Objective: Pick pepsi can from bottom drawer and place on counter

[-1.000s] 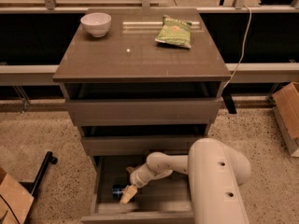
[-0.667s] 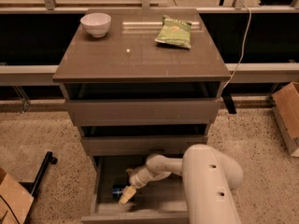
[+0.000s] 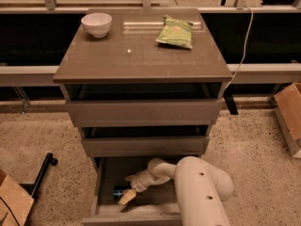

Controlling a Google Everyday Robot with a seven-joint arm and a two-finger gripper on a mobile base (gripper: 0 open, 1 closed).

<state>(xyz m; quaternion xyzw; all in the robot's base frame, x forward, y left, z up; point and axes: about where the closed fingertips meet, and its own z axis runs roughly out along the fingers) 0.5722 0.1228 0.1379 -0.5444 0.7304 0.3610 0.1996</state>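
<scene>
The bottom drawer (image 3: 107,174) is pulled open at the foot of the cabinet. The pepsi can (image 3: 118,191) lies on its side on the drawer floor at the left front, dark blue and mostly hidden by my gripper. My gripper (image 3: 126,197) reaches down into the drawer from the right and sits right at the can, its yellowish tip just right of and in front of it. The counter (image 3: 141,55) is the flat grey-brown top of the cabinet above.
A white bowl (image 3: 97,23) stands at the counter's back left and a green snack bag (image 3: 175,31) at its back right. My white arm (image 3: 200,192) covers the drawer's right side. The two upper drawers are slightly open. A cardboard box (image 3: 289,114) is at the right, another at the lower left.
The big white arm link has shifted left over the drawer. The gripper has moved down at the can.
</scene>
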